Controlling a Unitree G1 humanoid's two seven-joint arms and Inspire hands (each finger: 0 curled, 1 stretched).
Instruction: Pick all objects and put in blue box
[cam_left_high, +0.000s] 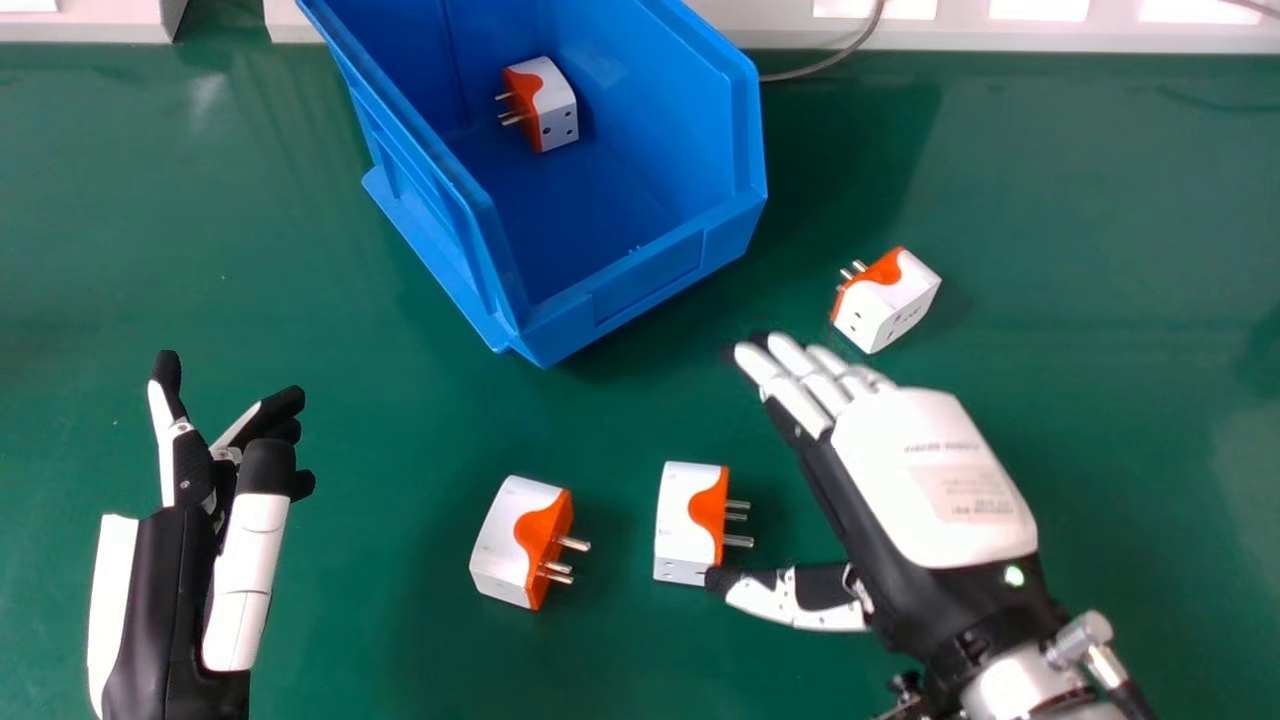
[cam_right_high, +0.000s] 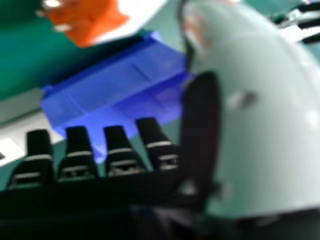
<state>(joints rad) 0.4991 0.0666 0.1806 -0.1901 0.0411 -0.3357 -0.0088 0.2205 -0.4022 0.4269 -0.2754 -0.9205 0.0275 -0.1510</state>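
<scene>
The right hand (cam_left_high: 930, 480) hovers open at the table's right side, its thumb tip overlapping the lower corner of a white-orange plug adapter (cam_left_high: 686, 520). Another adapter (cam_left_high: 510, 540) lies to the left of that one, and a third (cam_left_high: 886, 300) sits beyond the right fingertips. One adapter (cam_left_high: 545, 105) is inside the blue box (cam_left_high: 640, 285). At the lower left the left hand (cam_left_high: 240, 560) is raised, open and holding nothing. In the right hand view, the right hand (cam_right_high: 120, 155) has straight fingers, with an adapter (cam_right_high: 95, 20) and the blue box (cam_right_high: 120, 85) beyond.
The green table (cam_left_high: 250, 250) carries everything. A pale ledge (cam_left_high: 1000, 35) runs along its back edge, with a grey cable (cam_left_high: 825, 66) trailing behind the box on the right.
</scene>
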